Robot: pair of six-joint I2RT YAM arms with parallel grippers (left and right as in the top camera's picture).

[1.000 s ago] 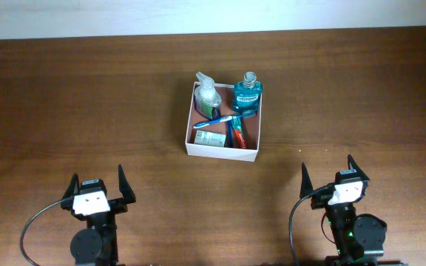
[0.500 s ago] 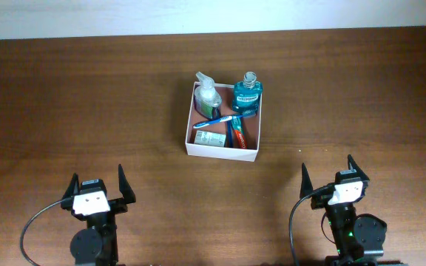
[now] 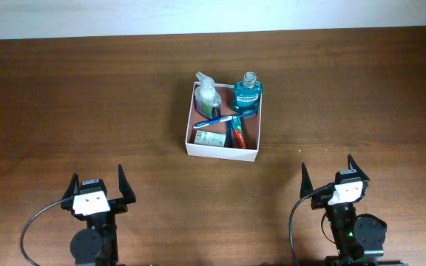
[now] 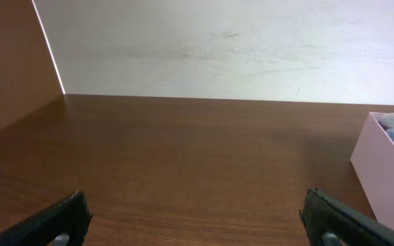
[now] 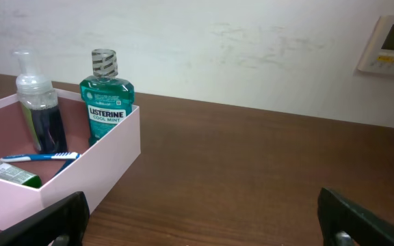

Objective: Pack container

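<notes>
Container [image 3: 220, 152] sits mid-tabletop [image 3: 87, 96] in the overhead view, white outside and reddish-brown inside. It holds a teal mouthwash bottle [image 3: 247, 96], a clear pump bottle [image 3: 208, 94], a blue toothbrush [image 3: 217, 120] and a small labelled pack [image 3: 208, 138] whose print is too small to read. Near the front edge, the left gripper [image 3: 98, 177] and right gripper [image 3: 328, 166] stand well apart from it, jaws spread wide and empty.

Left wrist view: the container's pale side wall and part of the pump bottle show, at the right edge.

Right wrist view: the mouthwash label reads "LISTERINE COOL MINT", and the bottle stands upright in a corner.
</notes>
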